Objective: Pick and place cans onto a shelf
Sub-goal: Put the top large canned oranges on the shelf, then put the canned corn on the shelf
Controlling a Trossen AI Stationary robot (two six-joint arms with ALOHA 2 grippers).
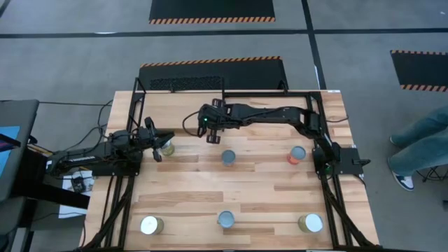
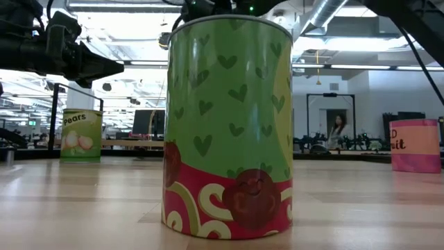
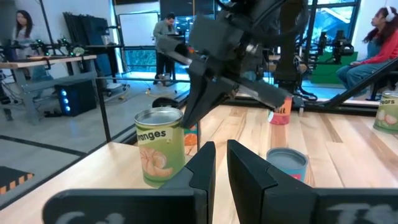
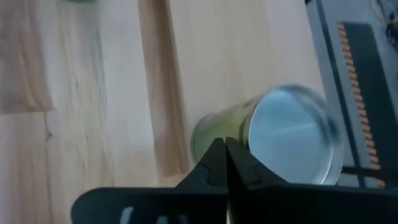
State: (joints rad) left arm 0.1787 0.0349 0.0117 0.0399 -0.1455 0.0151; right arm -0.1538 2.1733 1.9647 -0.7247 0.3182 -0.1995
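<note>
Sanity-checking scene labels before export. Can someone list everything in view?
cans: six in view, silver tops, mixed labels; three in a back row mid-table (left, middle, right red-orange), three in a front row (left, middle, right)
frame: one, black metal, along the back of the table, no cans on it
table: one, light wood planks
floor mats: black with striped edges, beyond the table
monitor: one, dark, left of the table
person: one, legs only, right edge
left gripper: beside the back-left can
right gripper: shut, empty, above the table behind the back row
</note>
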